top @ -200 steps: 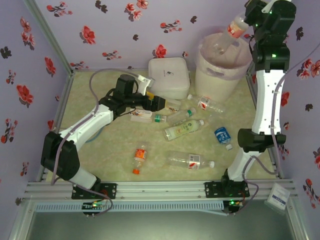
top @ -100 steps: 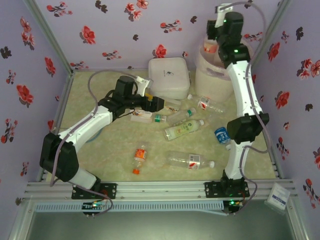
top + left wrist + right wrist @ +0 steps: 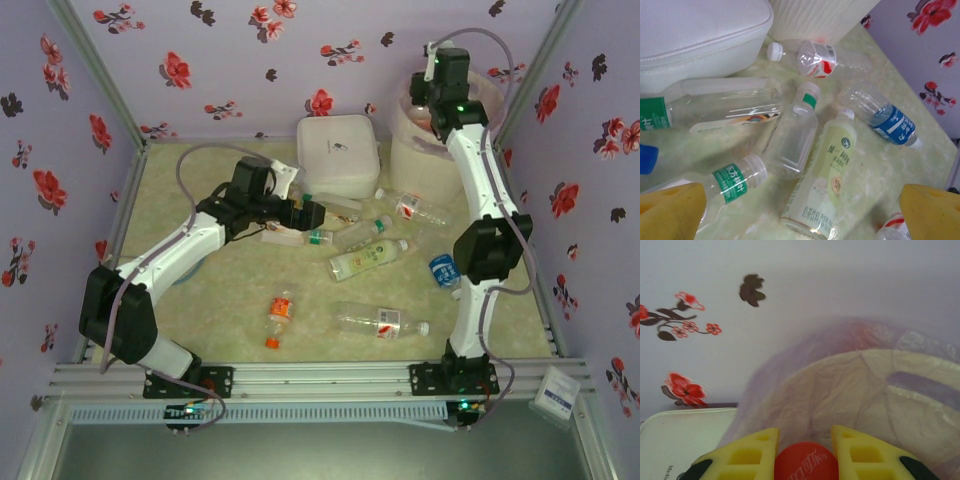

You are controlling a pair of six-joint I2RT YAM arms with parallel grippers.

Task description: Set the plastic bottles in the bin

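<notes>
My right gripper (image 3: 425, 100) hangs over the mouth of the bin (image 3: 440, 145), a cream bucket lined with a pale-pink bag (image 3: 850, 390). It is shut on a plastic bottle, and that bottle's red cap (image 3: 806, 462) sits between the yellow fingers (image 3: 747, 455). My left gripper (image 3: 308, 213) is open above a cluster of bottles lying on the table. Under it are a pale-green-labelled bottle (image 3: 827, 185), a clear one with a green band (image 3: 792, 135) and a green-labelled one (image 3: 732, 182). Nothing sits between its fingers (image 3: 670, 212).
A white square lidded box (image 3: 338, 152) stands left of the bin. More bottles lie loose: blue-labelled (image 3: 445, 270), red-and-white-labelled (image 3: 415, 208), orange (image 3: 281, 318) and a clear one (image 3: 380, 320) near the front. Flowered walls close the table in on three sides.
My right arm has swung left and down from high at the back right, bringing its bottle over the bin's mouth. My left gripper has tipped slightly downward over the bottles.
</notes>
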